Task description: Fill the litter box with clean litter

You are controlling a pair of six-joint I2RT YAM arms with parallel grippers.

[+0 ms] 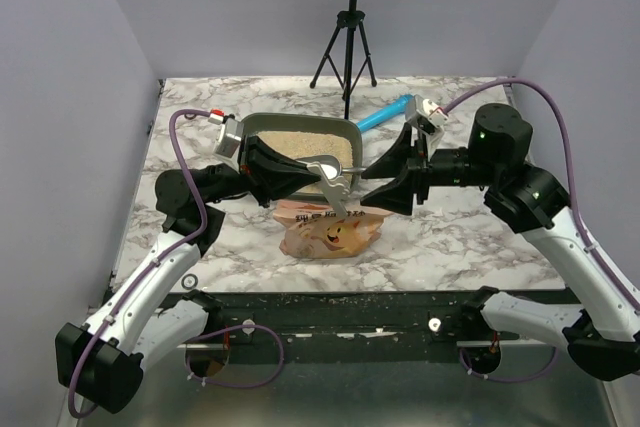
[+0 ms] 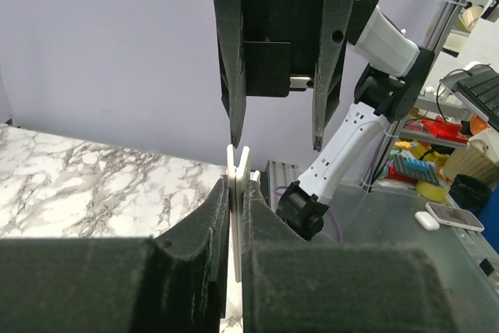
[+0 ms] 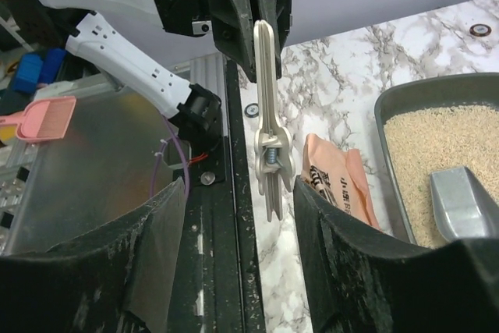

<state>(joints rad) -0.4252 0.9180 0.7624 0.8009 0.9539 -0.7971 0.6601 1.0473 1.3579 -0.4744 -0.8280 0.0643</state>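
Litter box (image 1: 300, 119) near rim: bag (image 1: 330, 235) seemingly abutting | left gripper (image 2: 236, 193): pinching pale clip (image 2: 238, 163) | right gripper (image 2: 277, 144): spread, just short of clip

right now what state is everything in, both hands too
litter box, upright on the table, partly filled
clean litter, spread across the box floor
scoop, lying in the litter
bag, crumpled on the table, no clip on it
clip, held in the air
left hand, shut on the clip
right hand, open just short of the clip
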